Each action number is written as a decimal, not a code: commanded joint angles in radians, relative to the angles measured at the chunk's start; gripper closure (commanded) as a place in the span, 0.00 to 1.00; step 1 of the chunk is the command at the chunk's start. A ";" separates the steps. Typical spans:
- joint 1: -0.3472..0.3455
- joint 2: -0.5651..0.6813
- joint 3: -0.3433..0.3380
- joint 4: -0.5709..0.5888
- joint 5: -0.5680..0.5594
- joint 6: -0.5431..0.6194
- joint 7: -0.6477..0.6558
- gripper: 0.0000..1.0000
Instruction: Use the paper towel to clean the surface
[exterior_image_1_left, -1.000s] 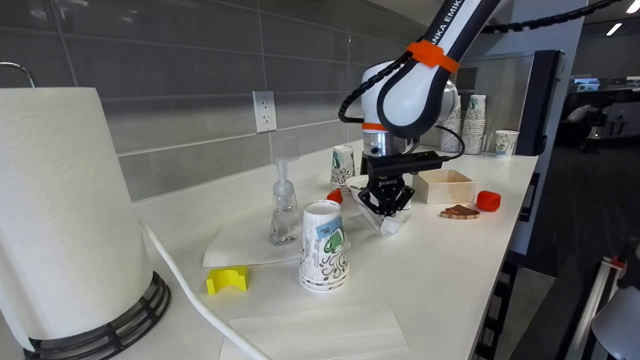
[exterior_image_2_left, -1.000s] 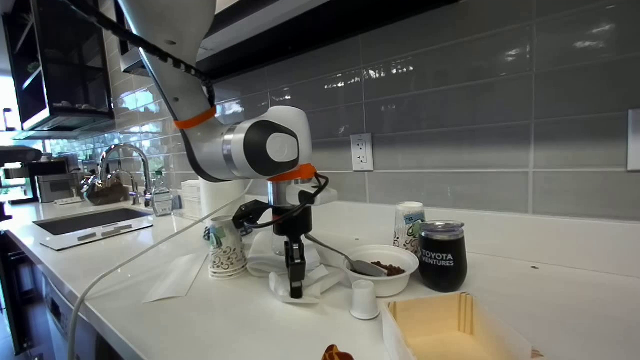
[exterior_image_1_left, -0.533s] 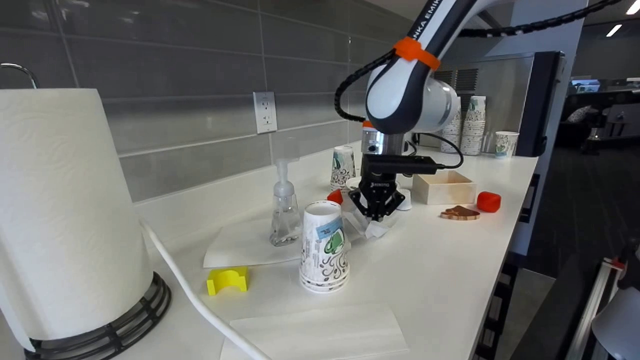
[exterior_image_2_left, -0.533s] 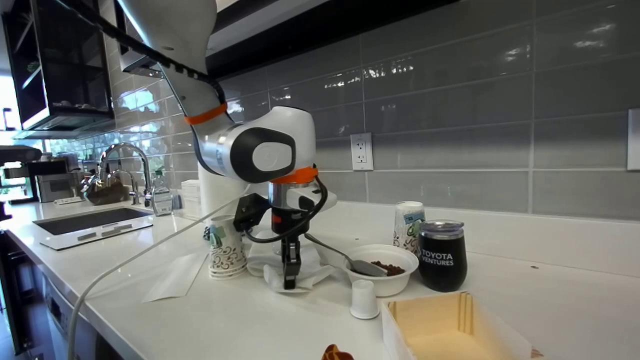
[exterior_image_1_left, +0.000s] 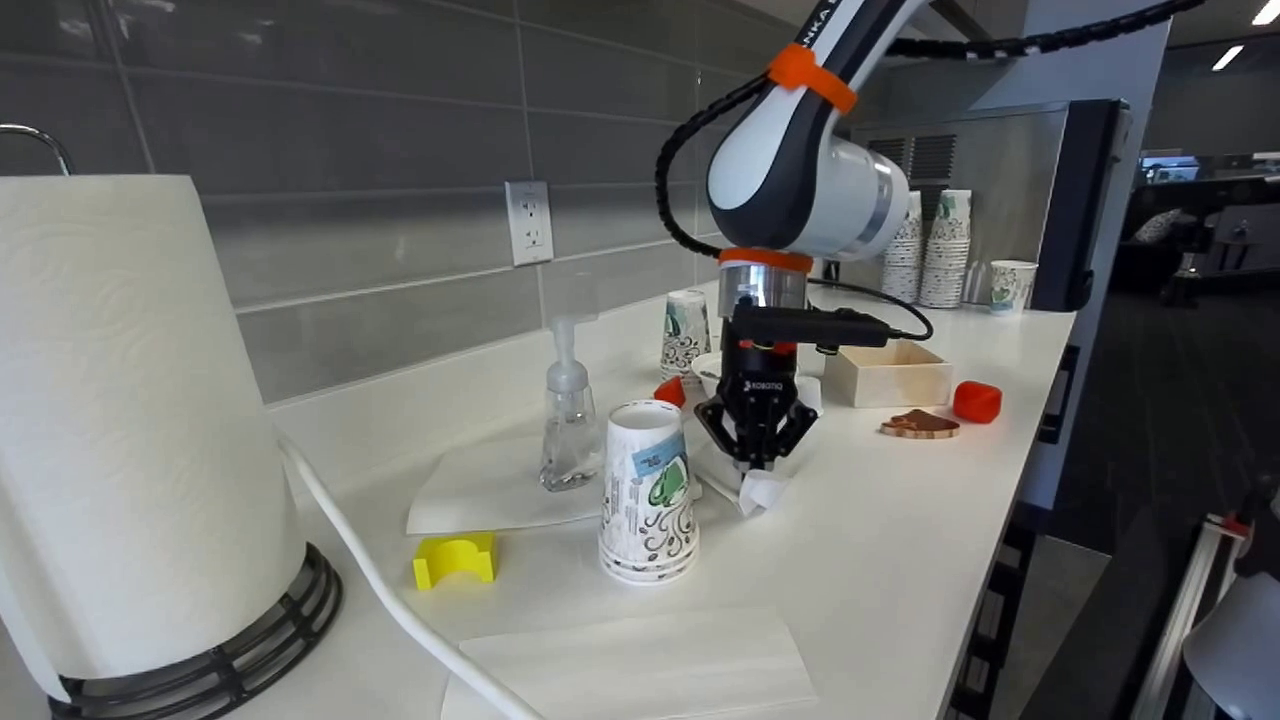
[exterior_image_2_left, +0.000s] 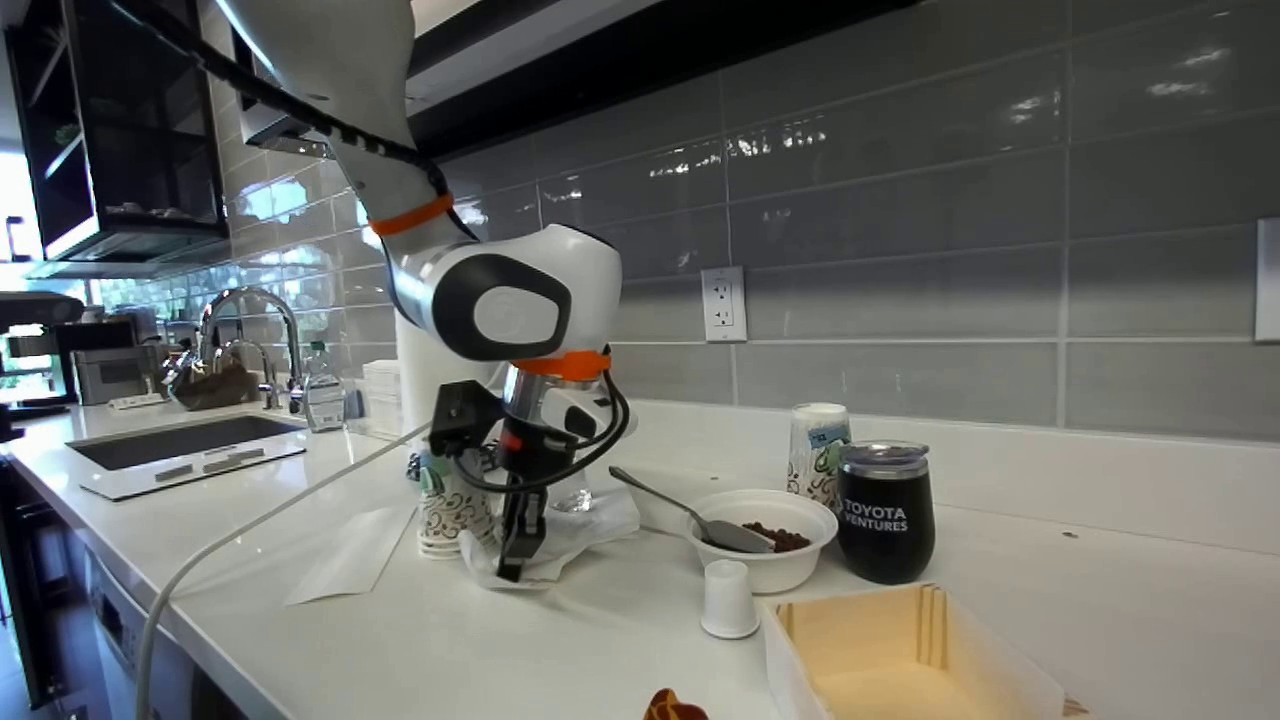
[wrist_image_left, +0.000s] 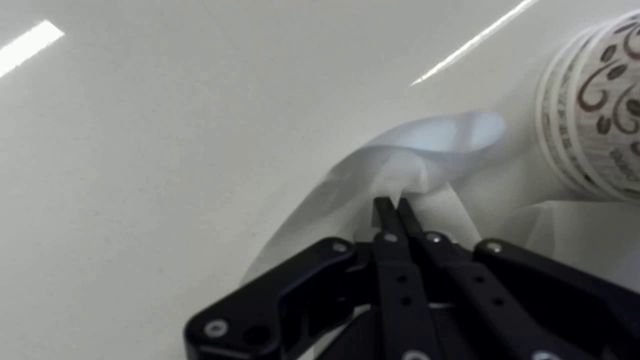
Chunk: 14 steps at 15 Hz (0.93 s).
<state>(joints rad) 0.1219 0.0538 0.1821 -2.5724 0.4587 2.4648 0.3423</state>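
Note:
A crumpled white paper towel (exterior_image_1_left: 763, 491) lies on the white counter (exterior_image_1_left: 860, 560), under and around my fingertips. My black gripper (exterior_image_1_left: 757, 466) is shut on it, with a fold pinched between the tips. In the wrist view the towel (wrist_image_left: 345, 175) spreads around the gripper (wrist_image_left: 392, 202) on the counter (wrist_image_left: 150, 175). In an exterior view the gripper (exterior_image_2_left: 512, 570) is tilted and holds the towel (exterior_image_2_left: 575, 537) down at counter level. The stacked paper cups (wrist_image_left: 607, 110) stand close beside the towel.
The cup stack (exterior_image_1_left: 648, 500) and soap bottle (exterior_image_1_left: 570, 425) stand near the gripper. A bowl (exterior_image_2_left: 770, 572) with a spoon (exterior_image_2_left: 735, 537), a small white cup (exterior_image_2_left: 729, 600), a black tumbler (exterior_image_2_left: 885, 525) and a wooden box (exterior_image_1_left: 900, 385) are also on the counter. A flat sheet (exterior_image_1_left: 640, 665) lies before the cups.
My gripper has dragged the towel along the counter, away from the bowl and toward the stacked cups. The wrist has tilted. The grip stays shut.

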 joint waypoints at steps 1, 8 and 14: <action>-0.003 -0.011 -0.043 -0.086 -0.130 0.013 0.139 1.00; -0.087 -0.140 -0.125 -0.184 -0.385 0.029 0.406 1.00; -0.029 -0.118 -0.089 -0.171 -0.179 0.150 0.222 1.00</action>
<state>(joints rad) 0.0532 -0.0851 0.0645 -2.7452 0.1915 2.5323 0.6346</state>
